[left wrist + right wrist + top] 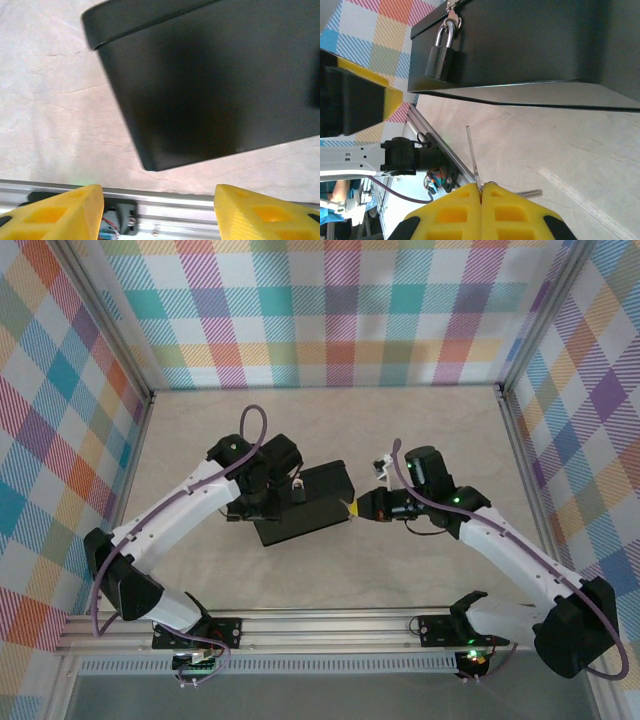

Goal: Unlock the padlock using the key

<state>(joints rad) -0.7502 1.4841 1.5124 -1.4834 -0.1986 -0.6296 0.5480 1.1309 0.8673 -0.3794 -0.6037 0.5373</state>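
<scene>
While R fingers pinch key, padlock hangs on box; L fingers wide nr box.

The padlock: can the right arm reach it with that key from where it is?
Probably yes. The right pincer is shut on the key, whose blade points toward the padlock hanging on the box, with bare table between. I cannot see where the key goes in, so lining up may be tricky.

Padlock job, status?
Left claw open, empty, by the box. Right claw shut on key, clear of padlock. Padlock hangs closed on box. Bare table between.
</scene>
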